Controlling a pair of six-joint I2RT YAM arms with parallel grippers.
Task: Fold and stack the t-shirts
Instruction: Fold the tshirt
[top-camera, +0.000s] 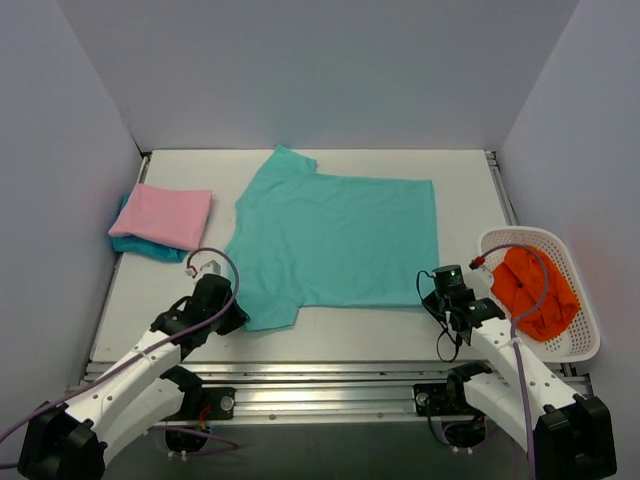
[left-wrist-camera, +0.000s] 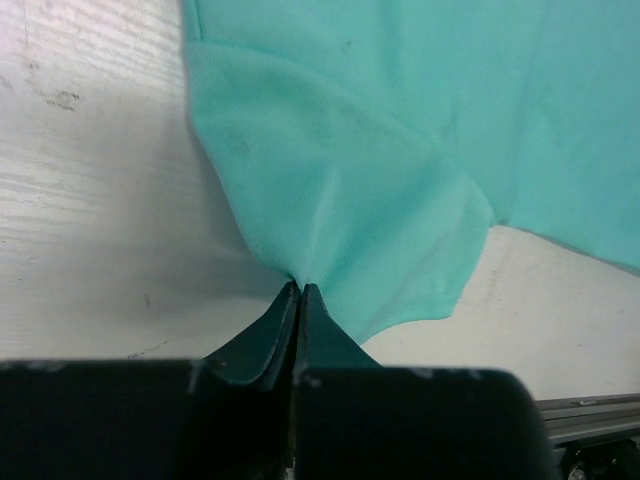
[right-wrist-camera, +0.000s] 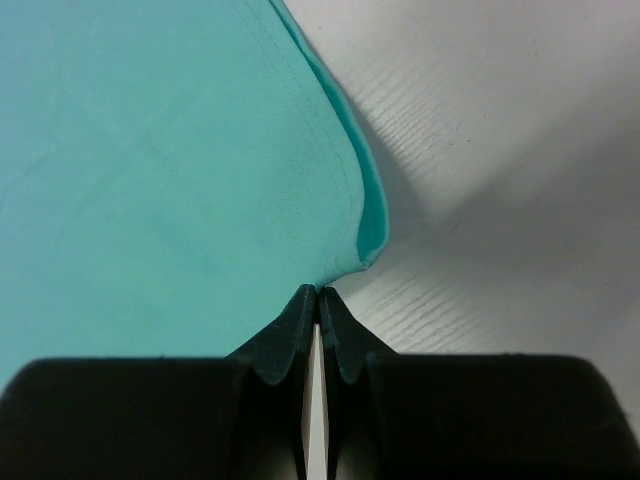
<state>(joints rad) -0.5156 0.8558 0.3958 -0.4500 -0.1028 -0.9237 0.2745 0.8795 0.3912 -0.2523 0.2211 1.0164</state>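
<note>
Mint-teal t-shirt (top-camera: 340, 240) lay flat, your left gripper (left-wrist-camera: 300, 288) and right gripper (right-wrist-camera: 317, 290) clamped on it; two more, pink (top-camera: 170, 215) over turquoise (top-camera: 145, 248), sat at nine o'clock.

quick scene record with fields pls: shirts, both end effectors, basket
spread shirt: mint-teal t-shirt, unfolded, flat on the table
left end effector: shut, pinching the shirt's near sleeve
right end effector: shut, pinching the shirt's near hem corner
stack: folded pink t-shirt on top of folded turquoise t-shirt, at the table's left edge
basket: white mesh basket at the right, holding an orange garment
</note>
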